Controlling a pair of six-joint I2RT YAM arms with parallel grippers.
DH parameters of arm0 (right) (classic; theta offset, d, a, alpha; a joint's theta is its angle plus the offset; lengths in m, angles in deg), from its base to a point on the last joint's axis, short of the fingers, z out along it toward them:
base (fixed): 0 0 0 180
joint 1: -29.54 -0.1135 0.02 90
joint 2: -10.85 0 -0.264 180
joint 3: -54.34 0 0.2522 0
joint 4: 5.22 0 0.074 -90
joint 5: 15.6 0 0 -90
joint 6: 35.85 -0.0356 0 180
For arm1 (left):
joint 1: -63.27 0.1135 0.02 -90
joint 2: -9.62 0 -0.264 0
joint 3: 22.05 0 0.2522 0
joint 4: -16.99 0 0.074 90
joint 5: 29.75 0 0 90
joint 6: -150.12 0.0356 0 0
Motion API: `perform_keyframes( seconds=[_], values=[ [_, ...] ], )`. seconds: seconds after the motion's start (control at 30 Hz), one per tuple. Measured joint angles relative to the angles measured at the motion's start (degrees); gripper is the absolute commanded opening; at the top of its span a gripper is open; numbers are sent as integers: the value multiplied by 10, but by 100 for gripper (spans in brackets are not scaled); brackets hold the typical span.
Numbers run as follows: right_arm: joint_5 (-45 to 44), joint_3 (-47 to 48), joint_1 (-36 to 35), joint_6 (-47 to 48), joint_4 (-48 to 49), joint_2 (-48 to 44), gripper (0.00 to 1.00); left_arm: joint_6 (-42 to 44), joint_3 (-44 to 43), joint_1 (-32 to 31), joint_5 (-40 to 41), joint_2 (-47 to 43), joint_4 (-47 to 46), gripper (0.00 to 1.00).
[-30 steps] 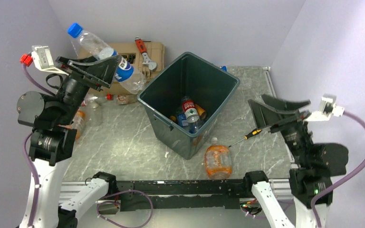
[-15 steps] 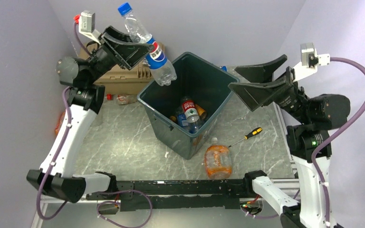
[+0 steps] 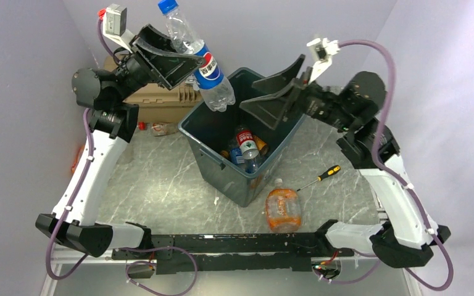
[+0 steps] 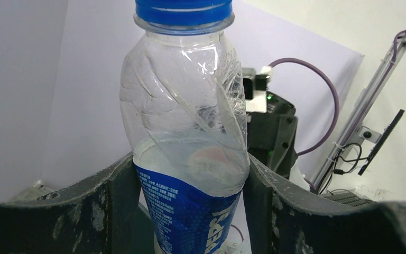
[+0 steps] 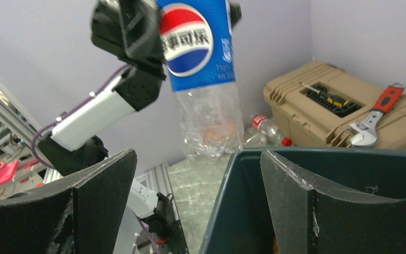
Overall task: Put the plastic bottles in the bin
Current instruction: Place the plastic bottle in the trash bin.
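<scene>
My left gripper (image 3: 184,60) (image 4: 190,214) is shut on a clear Pepsi bottle (image 3: 202,60) (image 4: 187,127) with a blue cap and blue label. It holds the bottle tilted in the air, base down, over the far left rim of the dark green-grey bin (image 3: 225,176) (image 5: 227,206). Several plastic bottles (image 3: 245,148) lie inside the bin. An orange-labelled bottle (image 3: 282,208) lies on the table in front of it. My right gripper (image 3: 260,91) (image 5: 198,159) hangs open and empty over the bin's far right side, facing the held bottle (image 5: 203,74).
A tan toolbox (image 3: 154,98) (image 5: 306,100) with a red wrench (image 5: 375,114) on it stands behind the bin at the left. Crushed bottles (image 3: 154,128) (image 5: 267,129) lie in front of it. A yellow-handled screwdriver (image 3: 327,174) lies right of the bin.
The left arm rose and swung right, carrying the Pepsi bottle from beside the toolbox to above the bin's rim. The right arm lifted and swung left over the bin, still open.
</scene>
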Motion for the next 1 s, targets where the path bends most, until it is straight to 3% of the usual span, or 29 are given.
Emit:
perform_keyframes(
  seconds=[0.43,0.6,0.77,0.83,0.87,0.93,0.97,1.0],
  values=[
    [-88,3,-130,64,-5,62,91,7,-12,-14,-15,-2,10,30],
    [-137,9,-159,92,-5,92,82,7,-12,-36,-23,10,20,29],
    [-177,2,-170,106,0,95,57,12,-12,-52,-23,18,33,31],
    [-189,-10,-171,107,14,89,48,16,-13,-57,-23,18,36,42],
    [-191,-18,-172,108,22,85,44,17,-13,-59,-25,18,38,54],
    [-200,-36,-173,105,38,75,38,22,-14,-62,-29,18,42,86],
    [-202,-44,-174,106,43,70,35,27,-14,-63,-28,18,44,98],
    [-205,-53,-174,108,49,64,34,31,-14,-64,-28,18,47,99]
  ],
)
